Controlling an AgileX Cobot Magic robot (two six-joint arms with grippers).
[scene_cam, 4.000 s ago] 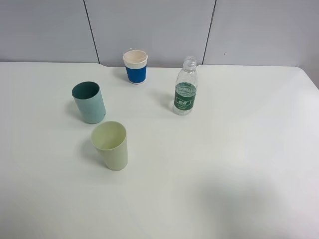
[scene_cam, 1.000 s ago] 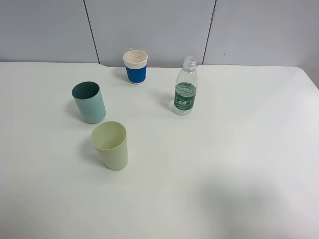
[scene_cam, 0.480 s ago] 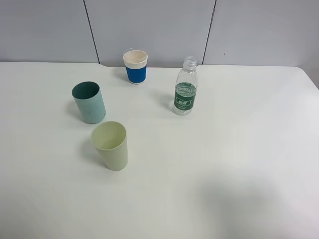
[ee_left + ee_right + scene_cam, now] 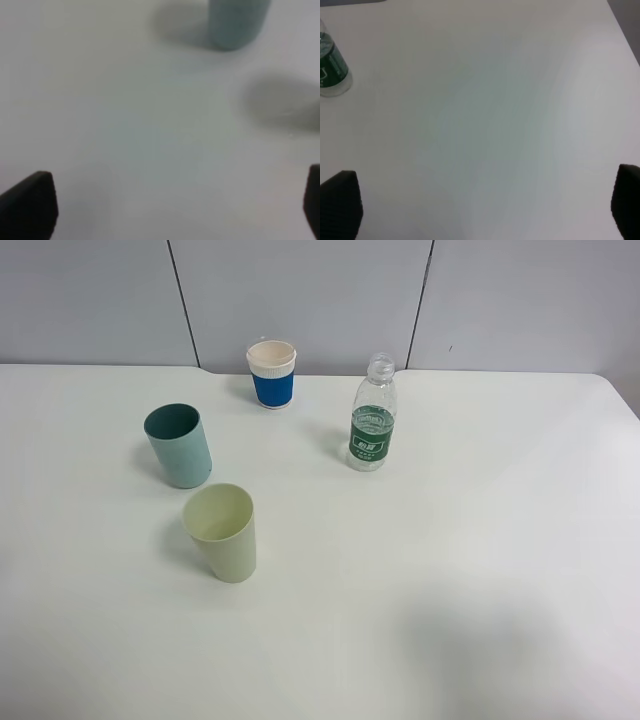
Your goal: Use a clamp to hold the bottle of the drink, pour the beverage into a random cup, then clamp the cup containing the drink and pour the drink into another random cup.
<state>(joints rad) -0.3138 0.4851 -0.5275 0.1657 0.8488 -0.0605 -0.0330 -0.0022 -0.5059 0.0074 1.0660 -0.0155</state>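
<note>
Exterior high: white table (image 4: 480,540) against grey wall panels (image 4: 300,290).

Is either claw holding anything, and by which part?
Nothing. The left claw and right claw are both open and empty; the bottle stands untouched on the table.

Bottle (image 4: 372,430) right of rearmost cup (image 4: 272,375)

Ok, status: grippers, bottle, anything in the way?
Left gripper open, empty. Right gripper open, empty. Bottle upright on table, untouched. Approach to it unobstructed.
</note>
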